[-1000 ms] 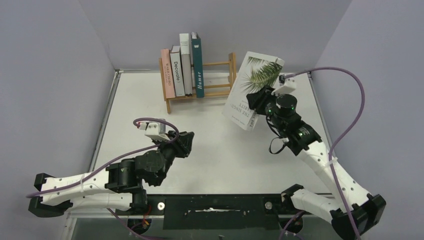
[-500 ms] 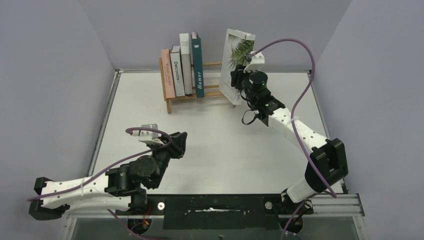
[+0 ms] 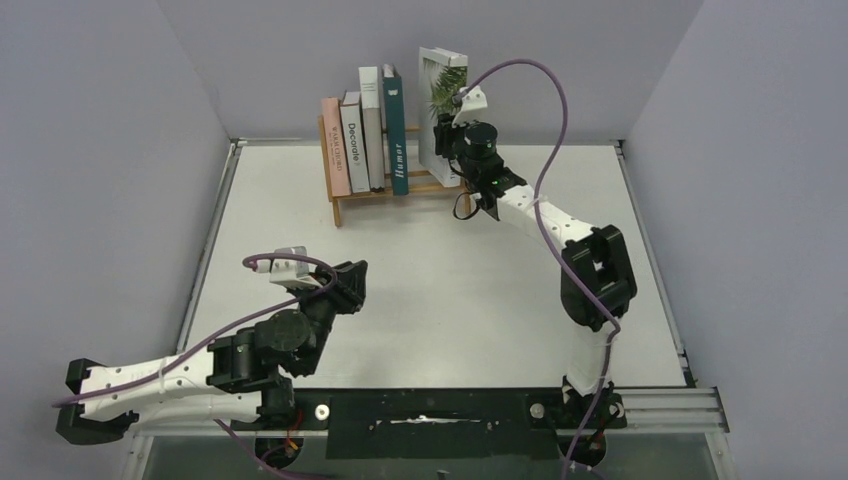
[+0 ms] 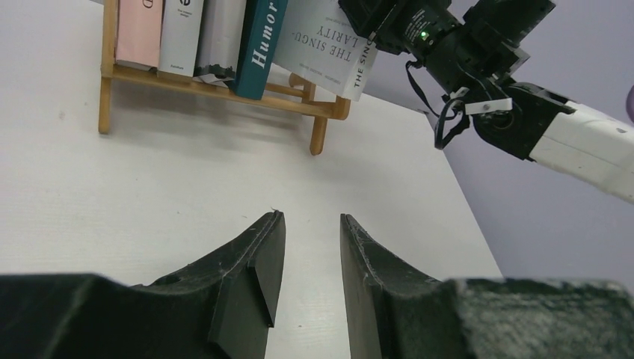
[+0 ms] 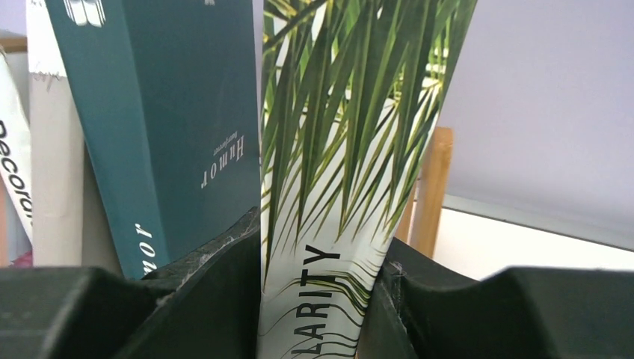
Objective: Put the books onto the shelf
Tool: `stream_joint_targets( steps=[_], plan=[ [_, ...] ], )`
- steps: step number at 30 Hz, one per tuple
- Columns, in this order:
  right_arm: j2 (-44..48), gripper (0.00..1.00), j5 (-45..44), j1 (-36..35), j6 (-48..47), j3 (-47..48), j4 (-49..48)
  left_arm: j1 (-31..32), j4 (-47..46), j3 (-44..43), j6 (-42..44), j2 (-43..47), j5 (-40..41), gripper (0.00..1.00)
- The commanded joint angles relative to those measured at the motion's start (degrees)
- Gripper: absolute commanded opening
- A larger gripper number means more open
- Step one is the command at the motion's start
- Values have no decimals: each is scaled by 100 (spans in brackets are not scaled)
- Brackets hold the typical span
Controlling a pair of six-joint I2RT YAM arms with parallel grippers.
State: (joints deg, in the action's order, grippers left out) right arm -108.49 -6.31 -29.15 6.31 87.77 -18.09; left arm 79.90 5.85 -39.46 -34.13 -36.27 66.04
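Shelf [image 3: 338, 210]: one, light wood, ahead of left claw [image 4: 306, 247]
Books [image 3: 368, 130]: five, four upright on shelf, left of right claw [image 3: 452, 135]
Palm-leaf book [image 3: 436, 85]: one, clenched in right claw, beside teal one
Left claw: released, empty, over white desk [image 3: 450, 300]
Room: lilac-grey walls [image 3: 110, 120]

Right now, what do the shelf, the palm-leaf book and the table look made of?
The shelf looks like light unpainted wood: pale tan, slatted rails. The palm-leaf book has a printed paper or card cover, smooth, little gloss. The table is white and matte, perhaps laminate or painted board; cannot tell which.
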Motion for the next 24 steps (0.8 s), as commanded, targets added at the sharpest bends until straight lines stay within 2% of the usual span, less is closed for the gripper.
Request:
stream_joint_targets(
  steps=[1,14,18,22,23,24],
  plan=[
    [-212,0,162,-79,-126,529,-868,-51,101,-30,-158,208,159,33],
    [-1331,1,6,-469,-178,1255,-1234,-203,443,43,-556,206,-94,33],
    [-1576,5,15,-514,-160,1479,-1224,-246,527,74,-627,278,-137,33],
    [-1767,18,169,-514,-32,1713,-1164,-264,598,105,-666,375,-132,33],
    [-1788,23,207,-518,7,1739,-1162,-272,623,118,-680,403,-122,33],
    [-1790,33,222,-529,39,1758,-1154,-265,644,121,-689,416,-123,33]
  ],
)
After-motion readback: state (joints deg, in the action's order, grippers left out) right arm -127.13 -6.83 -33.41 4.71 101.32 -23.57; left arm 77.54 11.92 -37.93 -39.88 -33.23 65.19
